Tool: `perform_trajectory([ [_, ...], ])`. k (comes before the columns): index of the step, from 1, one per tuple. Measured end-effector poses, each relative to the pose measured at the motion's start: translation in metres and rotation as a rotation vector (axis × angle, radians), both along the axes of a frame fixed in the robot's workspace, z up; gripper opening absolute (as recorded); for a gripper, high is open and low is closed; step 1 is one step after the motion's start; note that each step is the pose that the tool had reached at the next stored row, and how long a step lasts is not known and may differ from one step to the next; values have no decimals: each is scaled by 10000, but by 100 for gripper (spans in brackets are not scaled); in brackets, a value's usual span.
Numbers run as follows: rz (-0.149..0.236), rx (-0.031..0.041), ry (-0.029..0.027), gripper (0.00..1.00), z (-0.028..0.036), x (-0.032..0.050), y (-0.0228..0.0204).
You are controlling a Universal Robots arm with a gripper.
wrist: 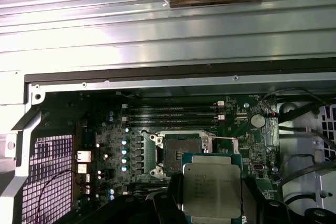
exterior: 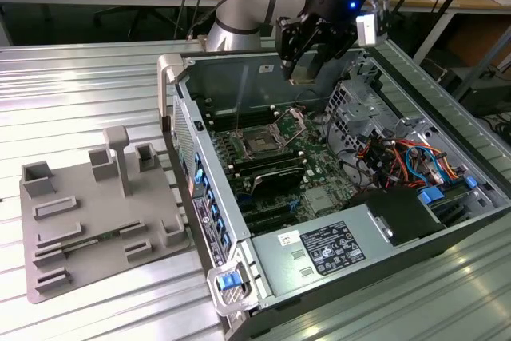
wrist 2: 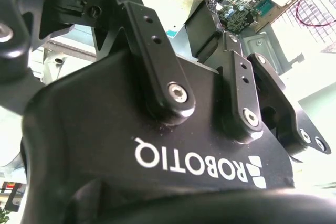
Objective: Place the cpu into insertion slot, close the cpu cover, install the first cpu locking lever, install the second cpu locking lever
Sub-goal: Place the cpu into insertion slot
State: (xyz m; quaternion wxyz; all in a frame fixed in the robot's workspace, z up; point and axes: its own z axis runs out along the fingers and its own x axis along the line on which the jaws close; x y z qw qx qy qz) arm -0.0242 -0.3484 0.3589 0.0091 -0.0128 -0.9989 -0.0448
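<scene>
My gripper (exterior: 306, 69) hangs above the back of the open computer case (exterior: 239, 253), shut on the cpu (wrist: 211, 187), a small square chip with a dull silver top. In the first wrist view the chip sits between two black fingers (wrist: 167, 203), above and apart from the motherboard. The insertion slot (wrist: 178, 153) lies open and empty just beyond the chip, and it also appears in the exterior view as the insertion slot (exterior: 262, 144). The cpu cover (exterior: 290, 123) stands tilted up beside it. The second wrist view shows the gripper's black body and linkages (wrist 2: 173, 98).
A grey holder tray (exterior: 96, 213) lies on the ribbed metal table at the exterior view's left. Inside the case are a power supply (exterior: 335, 249), coloured cables (exterior: 403, 161), a metal drive cage (exterior: 351, 101) and memory slots (wrist: 173, 111).
</scene>
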Motion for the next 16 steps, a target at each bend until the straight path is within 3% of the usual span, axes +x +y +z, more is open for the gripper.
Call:
perform_trajectory([
  [16, 0, 0, 0, 55, -34, 0, 0],
])
